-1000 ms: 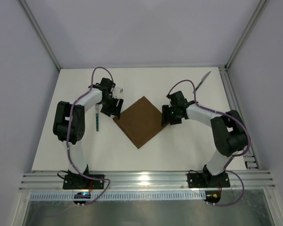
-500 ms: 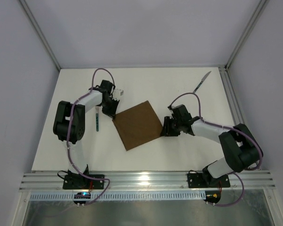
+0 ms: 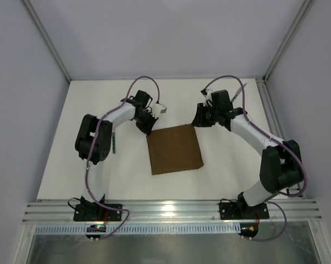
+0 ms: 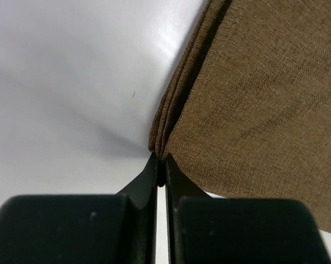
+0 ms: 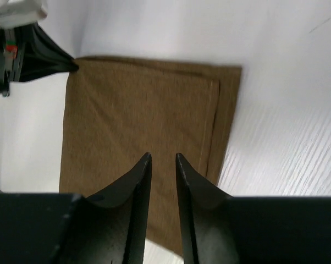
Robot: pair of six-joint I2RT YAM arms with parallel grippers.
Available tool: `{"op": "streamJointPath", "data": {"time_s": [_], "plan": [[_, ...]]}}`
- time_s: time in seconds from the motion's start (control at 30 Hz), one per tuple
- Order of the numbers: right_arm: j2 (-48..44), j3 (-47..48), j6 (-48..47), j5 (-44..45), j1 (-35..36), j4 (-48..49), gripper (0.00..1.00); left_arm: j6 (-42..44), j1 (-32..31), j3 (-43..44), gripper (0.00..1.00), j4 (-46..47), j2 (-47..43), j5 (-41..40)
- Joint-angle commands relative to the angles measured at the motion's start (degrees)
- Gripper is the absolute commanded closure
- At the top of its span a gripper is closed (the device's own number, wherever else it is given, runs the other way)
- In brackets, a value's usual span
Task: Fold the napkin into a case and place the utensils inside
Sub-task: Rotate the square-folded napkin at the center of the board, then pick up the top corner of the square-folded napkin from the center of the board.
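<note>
1. A white matte table (image 3: 72, 165) is enclosed by pale walls (image 3: 154, 38).
2. The napkin (image 3: 175, 149), woven brown, folded square, lies mid-table.
3. Its corner is pinched by the left gripper (image 4: 160, 165); the right gripper (image 5: 162, 159) is seen slightly parted, empty.

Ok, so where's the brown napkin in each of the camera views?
Top external: the napkin lies flat near the centre of the picture.
Left wrist: it fills the right side, with its layered corner low at centre.
Right wrist: it spreads across the middle and left.
Shared landmark: the left hand pinching the napkin's far left corner, at bottom centre in the left wrist view and top left in the right wrist view.
</note>
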Motion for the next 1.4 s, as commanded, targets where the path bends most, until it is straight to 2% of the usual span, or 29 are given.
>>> {"op": "streamJointPath", "data": {"time_s": [0.0,0.13,0.23,0.33,0.37,0.47,0.57,0.8,1.07,1.27,1.37], "plan": [[9.25,6.46,-5.73,-1.62,-2.30,0.27,0.73,3.18,-2.43,7.40,1.00,-1.66,3.63,3.40],[17.08,11.23,-6.96,2.15,-2.66,-0.69,0.73,3.79,-3.84,13.47,0.99,-5.09,7.59,4.28],[20.69,13.16,-8.10,3.91,-2.74,-1.30,0.73,3.53,-3.84,14.54,0.94,-5.10,8.82,3.40],[22.71,13.78,-8.89,5.32,-3.10,-2.09,0.68,3.27,-3.84,14.72,0.83,-4.75,9.18,2.00],[23.15,14.04,-9.24,5.67,-3.18,-2.62,0.66,2.83,-3.84,14.80,0.75,-4.57,9.26,1.12],[23.69,13.34,-10.03,6.55,-3.18,-2.63,0.61,0.81,-3.84,15.33,0.62,-4.13,9.18,-0.20],[24.47,12.90,-10.38,5.76,-3.45,-2.10,0.60,-1.39,-3.84,16.56,0.59,-4.65,8.74,-1.87],[22.55,13.52,-11.70,5.94,-3.36,-2.80,0.59,-2.80,-3.84,15.60,0.62,-5.10,7.24,-3.72],[26.23,12.73,-11.44,2.33,-3.36,-0.78,0.61,-3.76,-3.84,13.84,0.73,-3.34,8.56,-2.66],[25.89,13.08,-11.79,2.51,-3.36,-0.52,0.69,-3.50,-3.93,13.84,0.77,-3.51,9.00,-1.70],[25.27,13.34,-12.14,2.33,-3.36,-0.34,0.79,-3.33,-3.84,13.92,0.77,-3.69,9.00,-1.70]]}}
